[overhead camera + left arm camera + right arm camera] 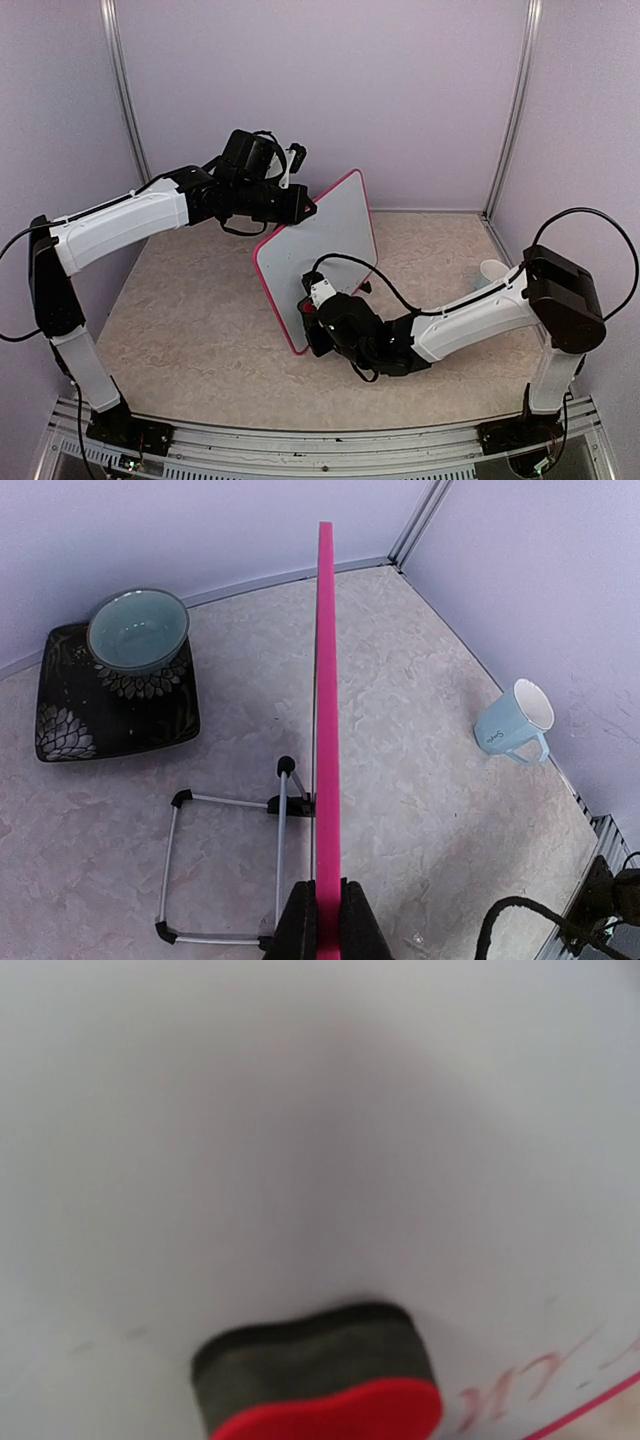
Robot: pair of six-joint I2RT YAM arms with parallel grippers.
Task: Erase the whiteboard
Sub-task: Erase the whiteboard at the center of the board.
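The whiteboard [325, 250], white with a pink-red frame, stands tilted on edge in the middle of the table. My left gripper [303, 208] is shut on its top frame edge; in the left wrist view the frame [326, 710] runs edge-on between my black fingers [298, 925]. My right gripper [312, 318] holds a red eraser with a dark felt face [318, 1380] against the board's lower face [300, 1110]. Its own fingers are hidden in the right wrist view. Faint reddish writing [530, 1390] shows beside the eraser near the frame.
A wire stand with black feet [225, 870] is fixed to the back of the board. A teal bowl [138, 630] sits on a black square plate [60, 730] at the back, behind the board. A pale blue mug [513, 720] stands near the right wall [493, 270].
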